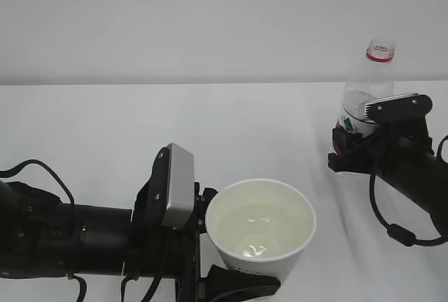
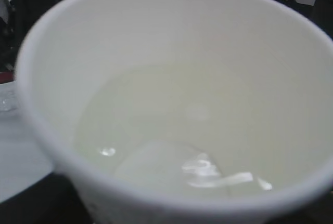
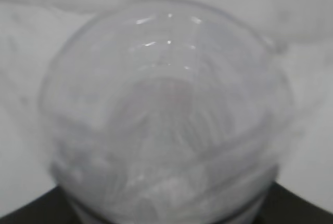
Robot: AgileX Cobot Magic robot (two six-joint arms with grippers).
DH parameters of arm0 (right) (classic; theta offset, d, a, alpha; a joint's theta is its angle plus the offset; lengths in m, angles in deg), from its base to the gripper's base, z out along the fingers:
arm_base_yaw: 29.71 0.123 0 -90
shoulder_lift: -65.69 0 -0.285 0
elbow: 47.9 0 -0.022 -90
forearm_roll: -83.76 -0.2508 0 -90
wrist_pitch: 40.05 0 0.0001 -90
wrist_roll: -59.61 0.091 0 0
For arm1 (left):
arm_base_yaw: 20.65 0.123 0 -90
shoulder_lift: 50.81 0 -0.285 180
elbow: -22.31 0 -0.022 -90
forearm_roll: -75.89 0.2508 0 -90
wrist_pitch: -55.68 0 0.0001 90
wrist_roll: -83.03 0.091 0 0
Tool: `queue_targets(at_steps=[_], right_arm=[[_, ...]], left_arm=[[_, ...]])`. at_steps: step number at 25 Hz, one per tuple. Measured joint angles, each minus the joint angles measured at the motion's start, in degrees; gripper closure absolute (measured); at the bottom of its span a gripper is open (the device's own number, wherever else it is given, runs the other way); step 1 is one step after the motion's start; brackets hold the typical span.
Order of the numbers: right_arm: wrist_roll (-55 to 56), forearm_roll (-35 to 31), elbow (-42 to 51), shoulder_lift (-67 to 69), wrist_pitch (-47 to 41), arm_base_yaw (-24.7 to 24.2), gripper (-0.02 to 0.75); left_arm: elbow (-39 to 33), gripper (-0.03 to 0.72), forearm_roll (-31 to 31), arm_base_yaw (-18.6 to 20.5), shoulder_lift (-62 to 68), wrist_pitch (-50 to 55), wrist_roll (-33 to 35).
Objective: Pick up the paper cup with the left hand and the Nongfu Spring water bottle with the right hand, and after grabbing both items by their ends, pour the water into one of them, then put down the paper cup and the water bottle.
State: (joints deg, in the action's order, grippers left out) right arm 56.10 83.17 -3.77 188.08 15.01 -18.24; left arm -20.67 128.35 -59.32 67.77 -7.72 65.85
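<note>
A: Any legible labels?
B: None I can read. My left hand (image 1: pixel 241 274) grips the paper cup (image 1: pixel 260 228), holding water (image 1: pixel 257 235).
A: Bottle?
B: My right hand (image 1: pixel 357 134) clamps the upright Nongfu Spring water bottle (image 1: pixel 365 95).

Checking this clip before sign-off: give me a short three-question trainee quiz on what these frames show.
1. True or false: the small white tapered paper cup holds clear water.
2. Is the clear ribbed plastic bottle with the red neck ring A upright or B tipped over the cup?
3. Which hand grips the bottle?

Key:
1. True.
2. A.
3. The right hand; the left hand grips the cup.
</note>
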Motion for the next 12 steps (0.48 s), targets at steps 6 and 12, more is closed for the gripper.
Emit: queue_targets(at_steps=[6, 12], right_arm=[[1.8, 0.0, -0.1, 0.4, 2.7, 0.0, 0.37], [2.2, 0.0, -0.1, 0.4, 2.9, 0.0, 0.37]], left_arm=[[0.0, 0.126, 0.0, 0.0, 0.0, 0.0, 0.0], [0.0, 0.126, 0.0, 0.0, 0.0, 0.0, 0.0]])
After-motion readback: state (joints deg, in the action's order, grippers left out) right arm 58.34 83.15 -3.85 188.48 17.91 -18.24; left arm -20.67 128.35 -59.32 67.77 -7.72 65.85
